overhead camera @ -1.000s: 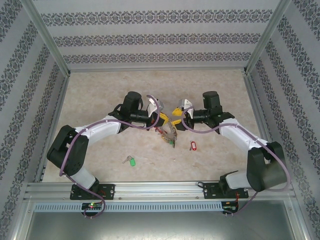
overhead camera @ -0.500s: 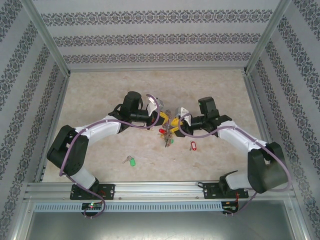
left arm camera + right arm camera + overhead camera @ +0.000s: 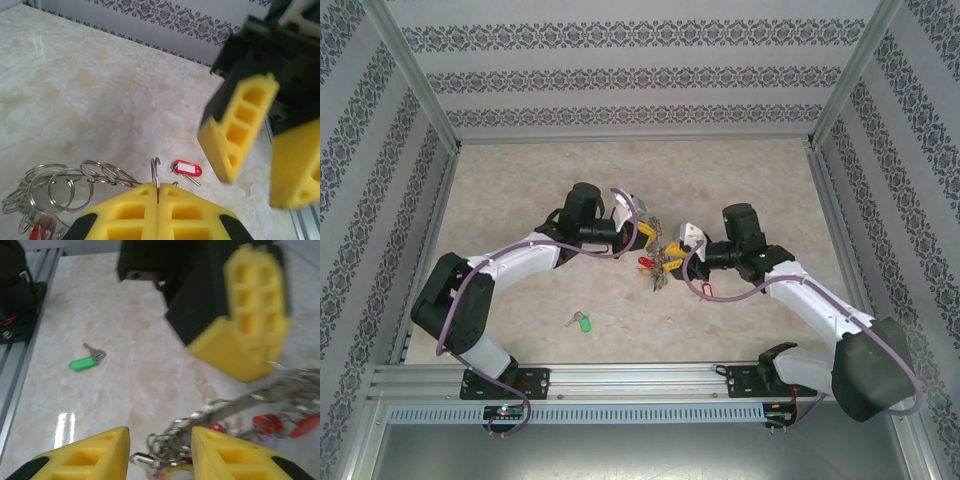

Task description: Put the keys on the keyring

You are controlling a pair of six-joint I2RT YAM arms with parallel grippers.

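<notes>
My left gripper (image 3: 158, 192) is shut on the wire of the grey keyring (image 3: 157, 172), whose open end sticks up between the yellow pads. Small rings and tagged keys (image 3: 55, 185) hang off it to the left. In the top view the left gripper (image 3: 648, 238) and right gripper (image 3: 672, 248) meet over the keyring bunch (image 3: 657, 268). My right gripper (image 3: 161, 445) is open, with the blurred keyring bunch (image 3: 175, 452) between its fingers. The green-tagged key (image 3: 85, 362) (image 3: 582, 321) lies loose on the table. The red-tagged key (image 3: 186, 168) (image 3: 705, 290) lies by the right arm.
The marble-patterned table (image 3: 520, 190) is walled by patterned panels, with an aluminium rail (image 3: 640, 380) along the near edge. The right gripper's yellow fingers (image 3: 240, 130) loom close in the left wrist view.
The right gripper has moved slightly toward the near edge and its jaws have narrowed. The bunch has shifted slightly. The left gripper has stayed shut on the ring.
</notes>
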